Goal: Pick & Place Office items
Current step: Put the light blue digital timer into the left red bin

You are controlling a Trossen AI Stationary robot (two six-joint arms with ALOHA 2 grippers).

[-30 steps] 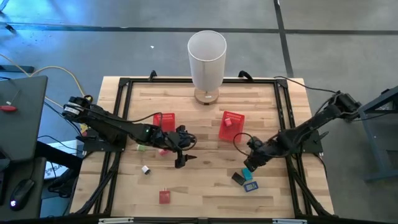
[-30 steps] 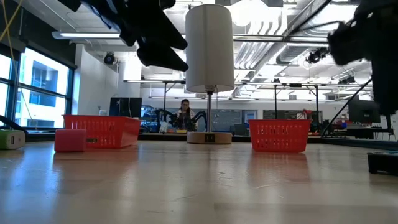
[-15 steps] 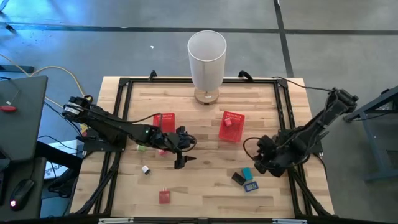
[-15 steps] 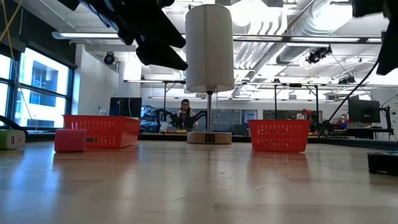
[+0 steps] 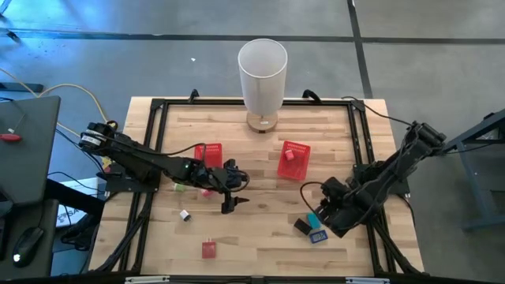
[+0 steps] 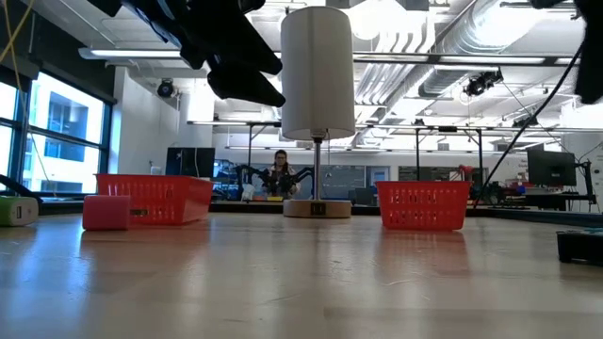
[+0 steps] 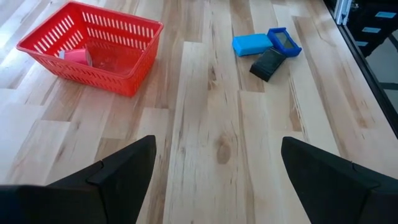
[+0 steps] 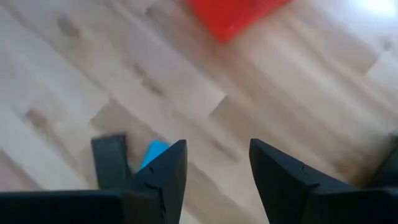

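From above, we see the left pincer (image 5: 231,199) hovering over the middle of the desk (image 5: 260,237), its fingers spread and holding nothing, just in front of the left red basket (image 5: 208,154). The right pincer (image 5: 319,213) hangs over a cluster of three office items near the desk's right front: a teal block (image 5: 313,220), a black block (image 5: 302,227) and a blue piece (image 5: 318,236), lying close together. A pink item (image 5: 289,155) already lies in the right red basket (image 5: 293,160). A white piece (image 5: 185,214) and a red piece (image 5: 208,249) lie apart at the left front.

At desk level, both baskets and the tall white cylinder (image 6: 317,71) stand at the back; a pink block (image 6: 105,212) lies near the left basket.

In the left wrist view, the open fingers frame bare wood, with the cluster farther off.

In the right wrist view, the fingers (image 8: 165,171) stand partly apart and empty, with the teal block and black block just beyond them.

We judge the step as the approach to the teal block; next the pincer must lower and straddle it without nudging the black block, which sits close beside it.
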